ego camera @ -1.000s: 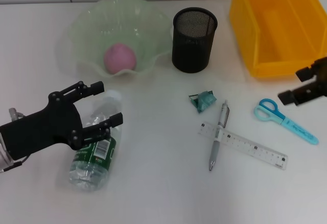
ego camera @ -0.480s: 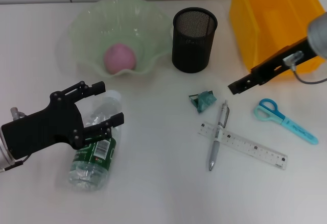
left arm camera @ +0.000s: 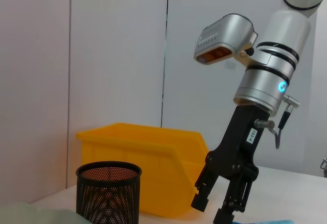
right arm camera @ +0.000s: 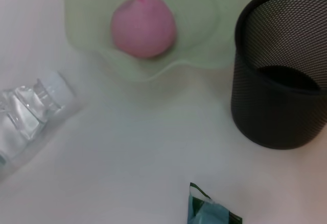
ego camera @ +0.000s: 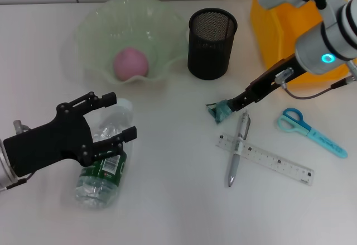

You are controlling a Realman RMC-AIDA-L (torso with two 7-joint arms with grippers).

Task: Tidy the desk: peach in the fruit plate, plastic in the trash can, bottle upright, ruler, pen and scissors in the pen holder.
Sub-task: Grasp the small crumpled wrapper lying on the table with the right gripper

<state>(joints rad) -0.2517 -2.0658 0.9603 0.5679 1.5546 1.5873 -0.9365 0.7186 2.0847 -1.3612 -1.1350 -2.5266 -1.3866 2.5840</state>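
Note:
The clear bottle (ego camera: pixel 103 169) with a green label lies on its side at the front left. My left gripper (ego camera: pixel 116 115) hangs open over its neck end, one finger on each side. The crumpled green plastic (ego camera: pixel 222 111) lies mid-table, and my right gripper (ego camera: pixel 239 103) reaches down to its right edge; in the left wrist view that right gripper (left arm camera: pixel 217 208) shows its fingers apart. The pink peach (ego camera: pixel 131 63) rests in the pale green fruit plate (ego camera: pixel 95 22). The pen (ego camera: pixel 239 147) lies across the clear ruler (ego camera: pixel 268 158). Blue scissors (ego camera: pixel 309 130) lie at the right.
The black mesh pen holder (ego camera: pixel 212 43) stands behind the plastic. The yellow trash can (ego camera: pixel 295 33) sits at the back right, under my right arm. The right wrist view shows the peach (right arm camera: pixel 144 25), pen holder (right arm camera: pixel 280 101), plastic (right arm camera: pixel 209 211) and bottle cap end (right arm camera: pixel 51 83).
My right arm has swung in from the right edge and lowered its gripper to the green plastic. The left gripper has barely shifted over the bottle.

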